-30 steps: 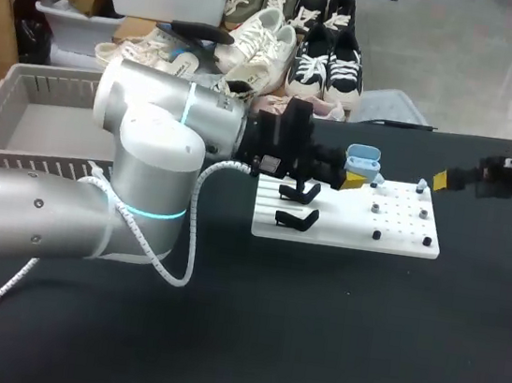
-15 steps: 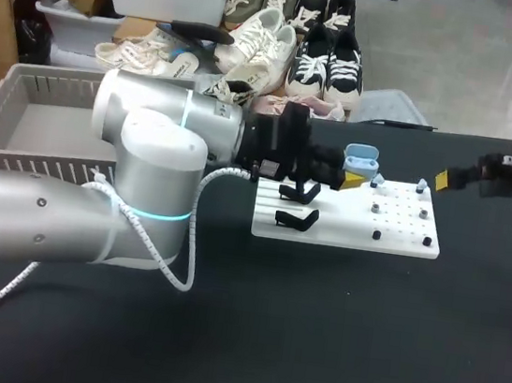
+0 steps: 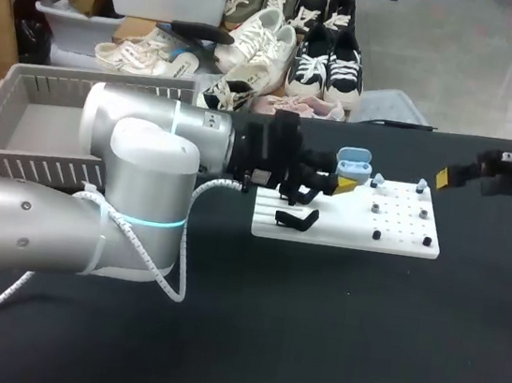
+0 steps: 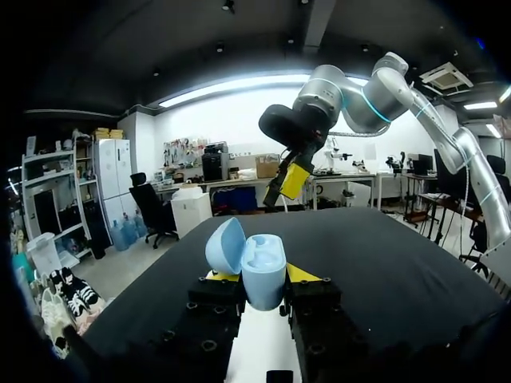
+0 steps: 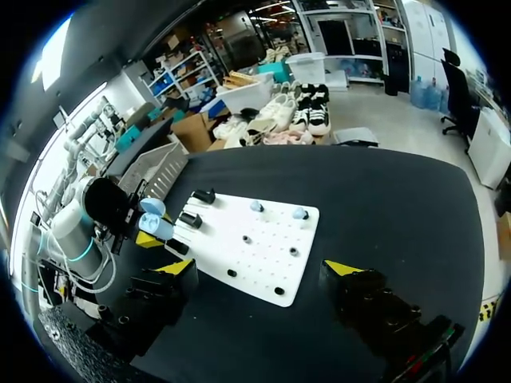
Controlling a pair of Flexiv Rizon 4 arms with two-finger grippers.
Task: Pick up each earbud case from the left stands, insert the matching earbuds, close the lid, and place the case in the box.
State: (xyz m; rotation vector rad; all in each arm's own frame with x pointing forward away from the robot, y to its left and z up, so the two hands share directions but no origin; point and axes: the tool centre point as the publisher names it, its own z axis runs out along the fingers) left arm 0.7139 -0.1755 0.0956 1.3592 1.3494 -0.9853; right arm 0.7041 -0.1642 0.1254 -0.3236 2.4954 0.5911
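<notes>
The left gripper (image 4: pixel 261 275) pinches the light blue earbud case (image 4: pixel 262 271) from two sides. One yellow fingertip (image 4: pixel 301 273) presses on each side of its lower body, and the case stands upright between them. Its lid (image 4: pixel 224 245) is open and leans back, so the inside of the case is visible.

In the head view the case is held over the middle of the far edge of the white pegboard (image 3: pixel 401 237), just beside the two black stands (image 3: pixel 297 219). Two small light blue earbuds (image 3: pixel 377 181) sit along the far edge of the board, near the case.

The right gripper (image 5: pixel 259 268) hangs over the black table (image 3: pixel 313 331), apart from the right end of the board. Its fingers are spread wide and nothing is between them. The grey basket (image 3: pixel 39 120) lies at the far left, behind the left arm.
</notes>
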